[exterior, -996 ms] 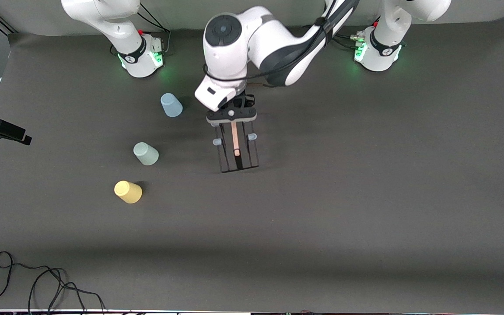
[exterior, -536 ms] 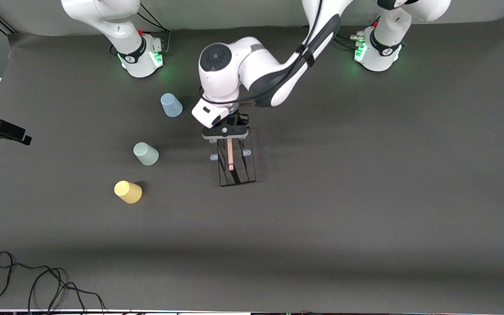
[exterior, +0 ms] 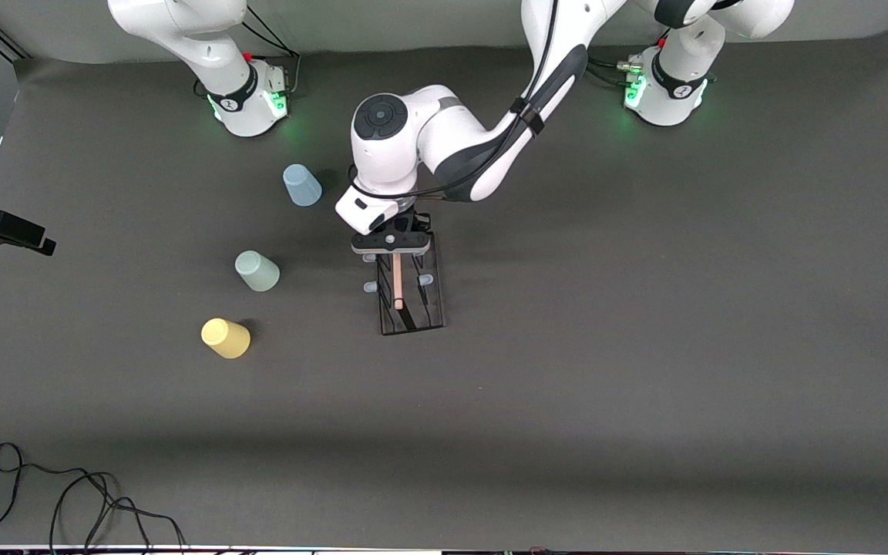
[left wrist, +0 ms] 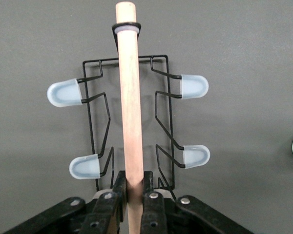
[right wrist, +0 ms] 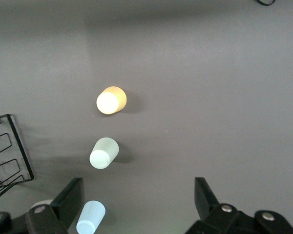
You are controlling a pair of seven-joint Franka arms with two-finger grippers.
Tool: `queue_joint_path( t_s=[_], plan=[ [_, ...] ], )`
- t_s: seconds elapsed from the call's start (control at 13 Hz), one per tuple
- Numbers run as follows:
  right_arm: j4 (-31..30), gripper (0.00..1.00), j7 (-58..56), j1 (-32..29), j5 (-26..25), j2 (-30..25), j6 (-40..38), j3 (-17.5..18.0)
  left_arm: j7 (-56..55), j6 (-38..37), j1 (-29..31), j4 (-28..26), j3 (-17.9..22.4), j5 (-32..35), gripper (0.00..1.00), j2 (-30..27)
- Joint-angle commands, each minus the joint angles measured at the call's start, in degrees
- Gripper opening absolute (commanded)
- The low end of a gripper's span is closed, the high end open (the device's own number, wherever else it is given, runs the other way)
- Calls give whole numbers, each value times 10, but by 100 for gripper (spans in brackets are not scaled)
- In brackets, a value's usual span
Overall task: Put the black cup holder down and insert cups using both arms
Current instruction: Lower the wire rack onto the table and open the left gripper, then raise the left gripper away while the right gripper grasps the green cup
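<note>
The right end effector (right wrist: pixel 136 209) waits with fingers apart, high over the cups (exterior: pixel 257 270), which stand upside down toward the right arm's edge. Mid-surface, the left end effector (exterior: pixel 390 245) clamps the black cup holder (exterior: pixel 411 297) at one rod end; released early, it could tip

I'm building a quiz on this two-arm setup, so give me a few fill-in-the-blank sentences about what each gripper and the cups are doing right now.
1. The left gripper is shut on the rack's wooden ____.
2. Of the three cups, the ____ one lies nearest the front camera, next to the pale green cup.
3. The right gripper is ____ and holds nothing.
4. No cup sits on the black cup holder; the light blue cup stands on the ____.

Missing words: handle; yellow; open; table
</note>
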Motion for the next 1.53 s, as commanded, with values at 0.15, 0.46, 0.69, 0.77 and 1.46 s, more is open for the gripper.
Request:
queue_joint_path(
  t_s=[0.15,0.46,0.69,0.77,1.46],
  plan=[
    [7,100,-10,3,-6,1,-7,-3,7,-2,-4,15,11,9,100,-12],
    [5,100,-12,4,-5,0,-7,-2,83,-107,65,18,6,-6,100,-83],
    [-10,98,2,7,5,-7,-6,-2,214,-251,155,14,9,-48,100,-181],
    [-22,98,18,14,7,-14,-6,-2,261,-294,188,12,10,-49,100,-206],
    [-383,100,240,126,7,-138,320,-2,551,-334,444,-158,14,-19,100,-369]
  ],
)
